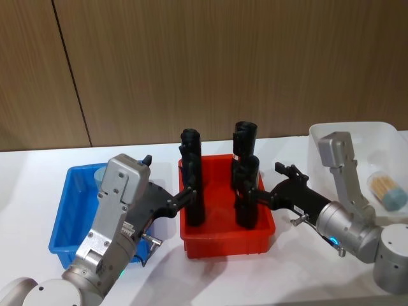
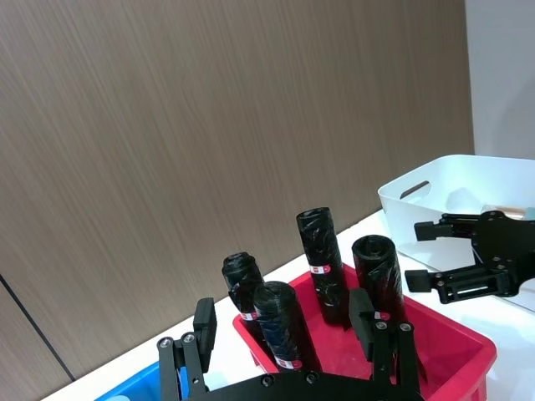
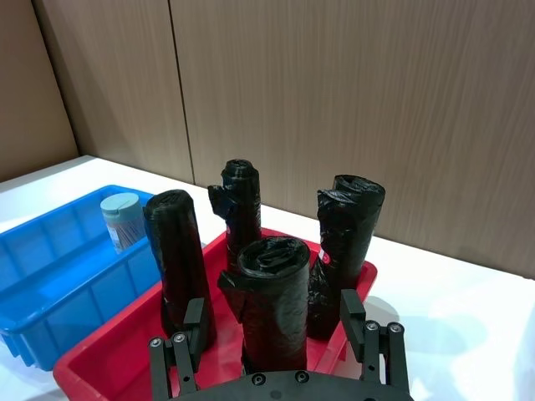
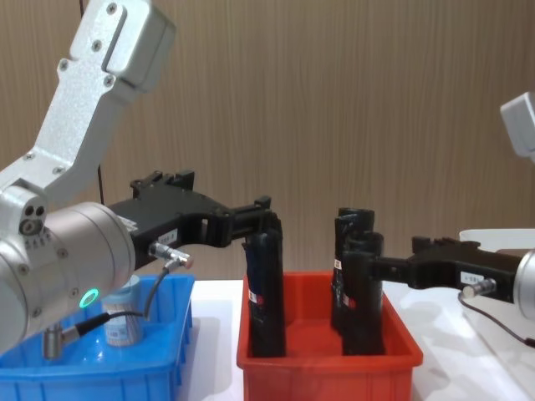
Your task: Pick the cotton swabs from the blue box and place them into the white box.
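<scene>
A cotton swab tub (image 1: 101, 173) with a pale lid stands in the blue box (image 1: 64, 210) at the left, partly behind my left arm; it also shows in the right wrist view (image 3: 121, 219) and the chest view (image 4: 124, 322). Another cotton swab tub (image 1: 387, 190) lies on its side in the white box (image 1: 357, 134) at the right. My left gripper (image 1: 189, 191) is open and empty, reaching over the red bin beside its front left roll. My right gripper (image 1: 247, 194) is open and empty too, with its fingertips at the front right roll.
A red bin (image 1: 226, 242) stands between the two boxes and holds several tall black rolls (image 1: 191, 178). Both grippers hover over this bin from opposite sides. A wooden wall closes the back of the white table (image 1: 38, 166).
</scene>
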Tool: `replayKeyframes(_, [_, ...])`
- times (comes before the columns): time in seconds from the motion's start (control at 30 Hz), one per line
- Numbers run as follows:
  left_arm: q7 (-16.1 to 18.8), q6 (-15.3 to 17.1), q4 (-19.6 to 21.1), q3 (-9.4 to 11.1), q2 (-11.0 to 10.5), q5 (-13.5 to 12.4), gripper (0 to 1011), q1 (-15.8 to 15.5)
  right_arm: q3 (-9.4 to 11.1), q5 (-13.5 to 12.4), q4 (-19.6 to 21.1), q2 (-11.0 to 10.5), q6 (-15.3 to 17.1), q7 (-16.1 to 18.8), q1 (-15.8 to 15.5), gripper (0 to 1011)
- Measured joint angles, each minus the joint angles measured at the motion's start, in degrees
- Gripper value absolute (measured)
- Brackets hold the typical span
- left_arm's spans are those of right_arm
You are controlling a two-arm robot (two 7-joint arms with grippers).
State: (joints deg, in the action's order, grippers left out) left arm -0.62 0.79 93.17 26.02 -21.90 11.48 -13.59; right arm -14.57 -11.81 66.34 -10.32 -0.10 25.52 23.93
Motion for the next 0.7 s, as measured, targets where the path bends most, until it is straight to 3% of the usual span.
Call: replayKeyframes(0.7, [0.0,0.0,0.0,0.0,0.0,0.0,1004,0.0,-0.4,0.4,-6.8,1.5,-1.7,1.1,4.4,1002])
